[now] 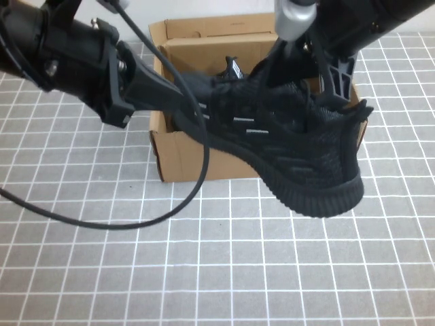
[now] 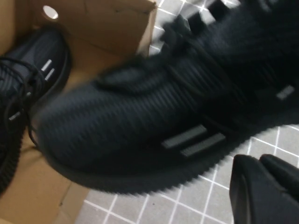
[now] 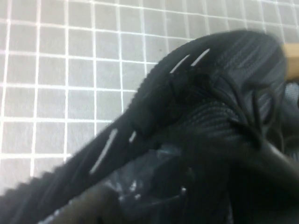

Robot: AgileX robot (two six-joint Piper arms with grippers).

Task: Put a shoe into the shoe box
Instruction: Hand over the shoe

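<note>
Shoe (image 1: 299, 153) is hanging above my shoe box's (image 1: 183, 153) near wall, my right gripper (image 1: 340, 95) clamping it.

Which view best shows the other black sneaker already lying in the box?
The left wrist view: the second sneaker lies clearly on the floor of the shoe box. The high view shows only its tongue behind the lifted shoe. The right wrist view shows none.

Matt knit shoe (image 1: 299, 146) (ribbed sole); plain brown cardboard shoe box (image 1: 183, 153).
</note>
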